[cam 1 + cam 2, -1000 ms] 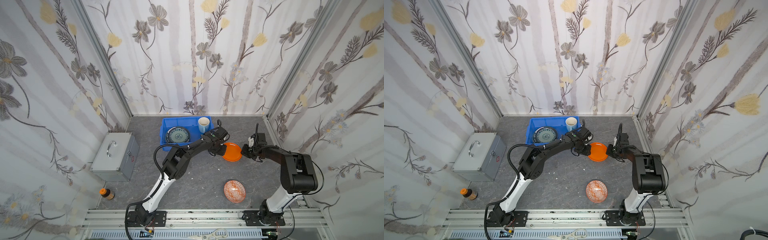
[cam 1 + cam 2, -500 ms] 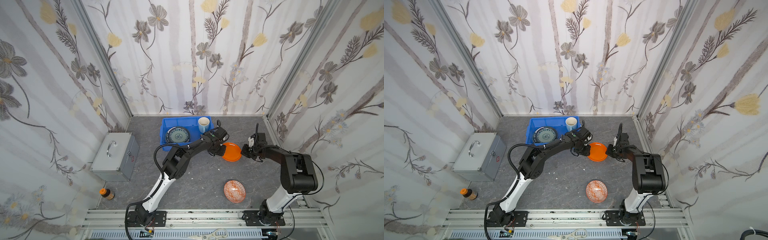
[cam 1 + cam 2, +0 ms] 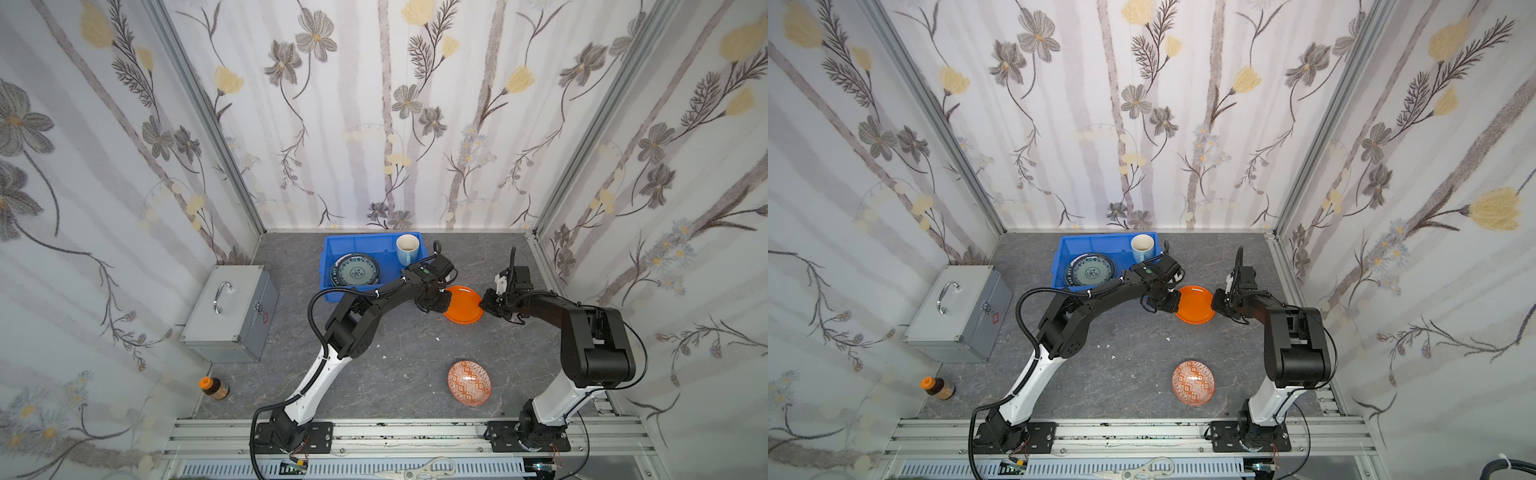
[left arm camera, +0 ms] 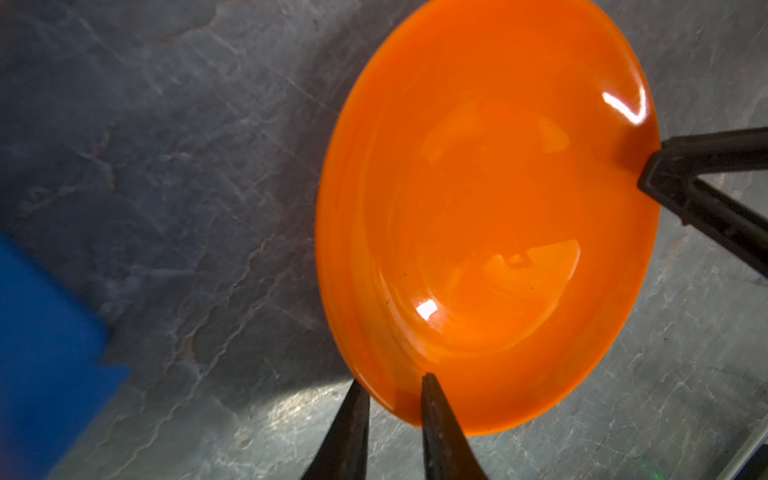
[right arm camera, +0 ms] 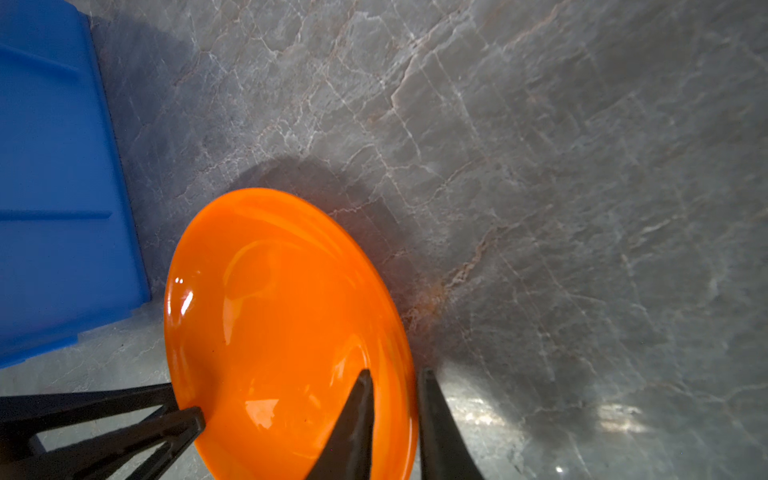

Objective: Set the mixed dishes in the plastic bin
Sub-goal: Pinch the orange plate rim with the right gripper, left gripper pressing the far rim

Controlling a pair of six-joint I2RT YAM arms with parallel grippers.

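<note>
On the grey marbled tabletop (image 3: 395, 374), walled in floral paper (image 3: 374, 124), the plain orange plate (image 3: 464, 304) hangs tilted between both arms, just beside the blue plastic bin (image 3: 332, 249): seemingly a handover, since the bin lies on the left arm's side. The left gripper (image 4: 394, 380) and right gripper (image 5: 395, 371) straddle opposite rim edges, fingers narrowly parted; whether either truly clamps I cannot tell. A teal plate (image 3: 355, 270) and mug (image 3: 407, 248) already sit in the bin. The metal case (image 3: 232, 316)'s red mark (image 3: 264, 318) is unreadable.

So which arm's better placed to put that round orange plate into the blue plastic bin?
Probably left: left gripper straddles the orange plate rim nearest the blue bin; right gripper sits farther.
</note>
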